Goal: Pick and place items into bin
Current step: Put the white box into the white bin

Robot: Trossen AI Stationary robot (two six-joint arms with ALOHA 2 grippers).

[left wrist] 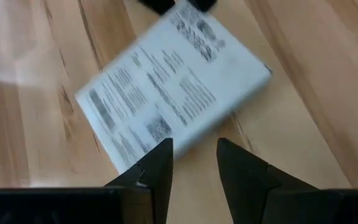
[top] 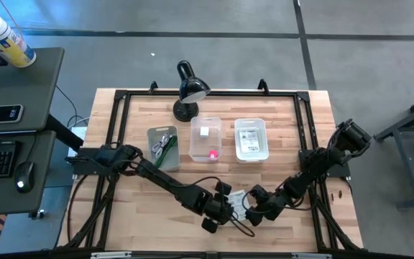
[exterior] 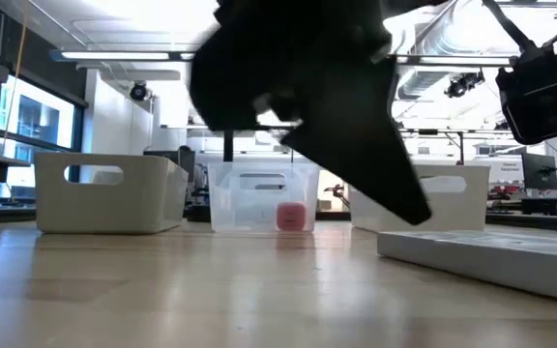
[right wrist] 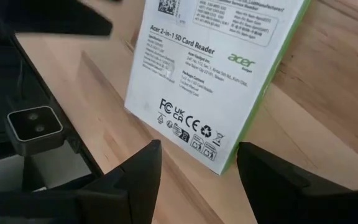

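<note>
Bins: left (top: 162,146) cords, middle (top: 205,138) pink cube (top: 213,153) and white block (top: 204,132), right (top: 250,139) packet (top: 249,139). Both jaws open, empty.

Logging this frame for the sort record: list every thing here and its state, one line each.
Left gripper: open, empty, over the packet's edge.
Right gripper: open, empty, at the packet's edge.
Loose packet: flat on table, outside bins.
Left bin: holds cords, green stick.
Middle bin: holds pink cube, white block.
Right bin: holds one packet.

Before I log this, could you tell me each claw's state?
Left claw: open, empty, over the white packet.
Right claw: open, empty, at that packet.
</note>
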